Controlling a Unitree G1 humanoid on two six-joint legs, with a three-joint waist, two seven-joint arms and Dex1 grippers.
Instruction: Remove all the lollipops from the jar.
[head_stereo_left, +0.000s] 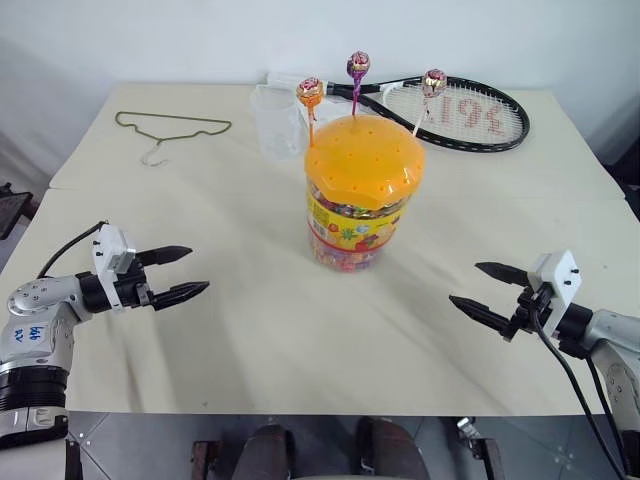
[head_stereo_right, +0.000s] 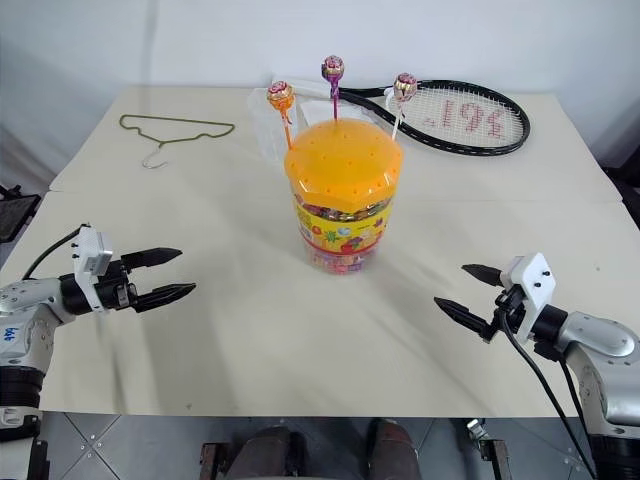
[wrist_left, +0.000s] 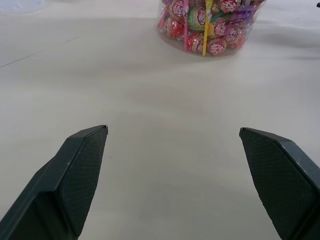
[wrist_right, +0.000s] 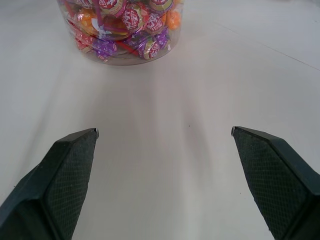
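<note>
Standing mid-table (head_stereo_left: 250, 350), the lollipop jar (head_stereo_left: 350, 225) carried three lollipops planted by their sticks in the holes of its domed orange lid (head_stereo_left: 365, 160): an orange one (head_stereo_left: 310, 92) on the left, a purple one (head_stereo_left: 358, 66) at the back, a pinkish-gold one (head_stereo_left: 434, 81) on the right. None had been pulled yet, so the task looked to be at its start. The left gripper (head_stereo_left: 178, 275) and right gripper (head_stereo_left: 487, 292) hovered low on either side, well apart from the jar, both with jaws spread wide and empty. The next move probably called for one arm to rise and reach in, pinch a stick just under the sweet and lift it straight up.
</note>
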